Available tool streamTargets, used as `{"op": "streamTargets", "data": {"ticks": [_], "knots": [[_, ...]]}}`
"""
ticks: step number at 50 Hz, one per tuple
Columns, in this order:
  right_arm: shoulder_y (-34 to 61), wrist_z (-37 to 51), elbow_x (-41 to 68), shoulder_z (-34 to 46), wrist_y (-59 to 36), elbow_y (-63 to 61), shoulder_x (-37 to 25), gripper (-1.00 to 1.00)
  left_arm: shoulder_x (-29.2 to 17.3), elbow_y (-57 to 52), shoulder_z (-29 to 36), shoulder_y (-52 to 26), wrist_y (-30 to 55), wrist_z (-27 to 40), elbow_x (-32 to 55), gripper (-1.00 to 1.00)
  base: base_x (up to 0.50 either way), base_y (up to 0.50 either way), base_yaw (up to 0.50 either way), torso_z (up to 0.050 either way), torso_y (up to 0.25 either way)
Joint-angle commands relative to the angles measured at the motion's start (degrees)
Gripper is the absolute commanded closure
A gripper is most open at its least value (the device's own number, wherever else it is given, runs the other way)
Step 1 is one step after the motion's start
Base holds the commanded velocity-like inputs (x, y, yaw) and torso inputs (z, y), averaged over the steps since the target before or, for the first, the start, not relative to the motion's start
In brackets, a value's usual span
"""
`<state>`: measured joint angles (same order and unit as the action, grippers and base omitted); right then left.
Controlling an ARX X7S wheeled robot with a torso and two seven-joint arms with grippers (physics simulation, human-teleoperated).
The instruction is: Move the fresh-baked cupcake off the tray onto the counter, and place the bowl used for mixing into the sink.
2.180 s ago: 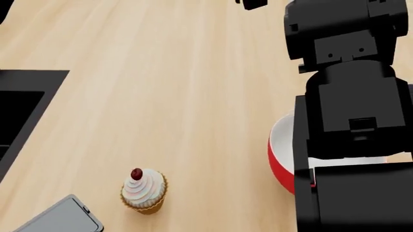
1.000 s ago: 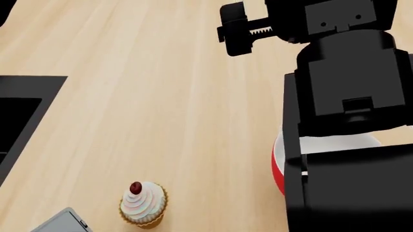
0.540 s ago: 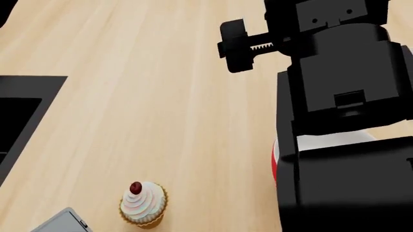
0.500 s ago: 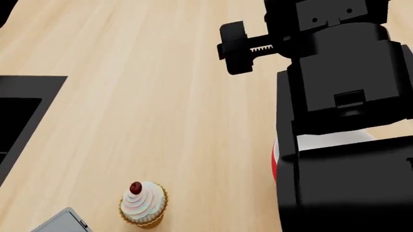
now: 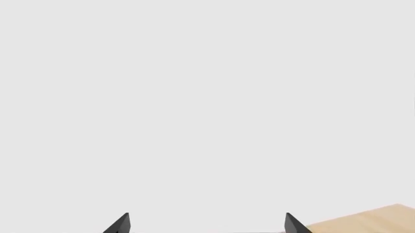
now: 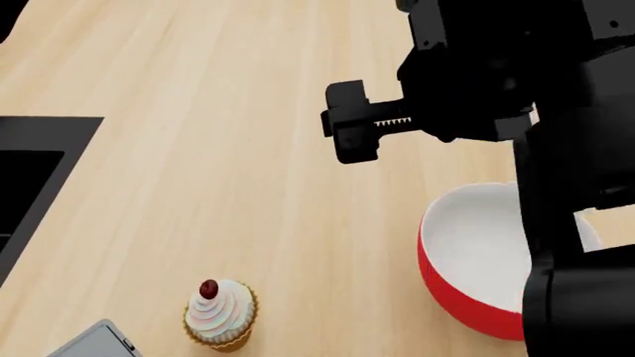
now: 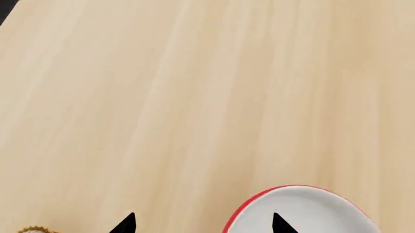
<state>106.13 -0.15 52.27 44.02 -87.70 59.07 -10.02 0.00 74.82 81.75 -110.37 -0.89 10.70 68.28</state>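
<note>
The cupcake [image 6: 220, 312], white frosting with a dark cherry, stands on the wooden counter [image 6: 248, 149] just beside the grey tray [image 6: 94, 343], whose corner shows at the bottom edge. The red bowl [image 6: 471, 260] with a white inside sits on the counter at the right, partly behind my right arm. My right gripper [image 6: 358, 132] hovers beyond the bowl's far rim. In the right wrist view it [image 7: 202, 225] is open, one tip over the bowl [image 7: 304, 213], the other over bare counter. The black sink [image 6: 30, 178] lies at the left edge. My left gripper [image 5: 207, 224] is open, facing a blank pale wall.
A sliver of the cupcake's wrapper [image 7: 29, 230] shows in the right wrist view. A corner of counter [image 5: 370, 221] appears in the left wrist view. My right arm [image 6: 566, 149] fills the right side of the head view.
My right arm has swung aside and toward the near side, uncovering most of the bowl. The gripper has come closer to the bowl's rim. Cupcake, tray and bowl have not moved.
</note>
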Motion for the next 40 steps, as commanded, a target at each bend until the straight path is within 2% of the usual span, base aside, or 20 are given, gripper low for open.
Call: {"op": "streamTargets", "data": {"ticks": [1,11,23,34,40], "knots": [[-1.0,34.6,56.3,20.3,-1.8,-7.4,-9.5,-1.00,0.0,-0.1,-0.8,0.2,-1.6,-0.1,-1.5,-1.00,0.00,0.00,0.00,0.000,0.000],[-7.1,44.9,69.0,22.4,0.3,-10.4,-13.0,-1.00,0.0,-0.2,-0.1,0.1,-1.6,0.0,-1.2,-1.00,0.00,0.00,0.00,0.000,0.000],[-7.2,49.7,70.7,24.6,3.2,-10.8,-14.4,-1.00,0.0,-0.4,0.4,0.1,-1.7,0.0,-1.0,-1.00,0.00,0.00,0.00,0.000,0.000],[-6.5,42.0,64.7,26.0,3.0,-8.6,-11.9,-1.00,0.0,-0.3,0.6,0.0,-1.9,-0.3,-0.7,-1.00,0.00,0.00,0.00,0.000,0.000],[-7.2,42.5,64.9,26.8,3.3,-8.7,-12.0,-1.00,0.0,-0.2,0.5,0.0,-2.1,-0.3,-0.7,-1.00,0.00,0.00,0.00,0.000,0.000]]}}
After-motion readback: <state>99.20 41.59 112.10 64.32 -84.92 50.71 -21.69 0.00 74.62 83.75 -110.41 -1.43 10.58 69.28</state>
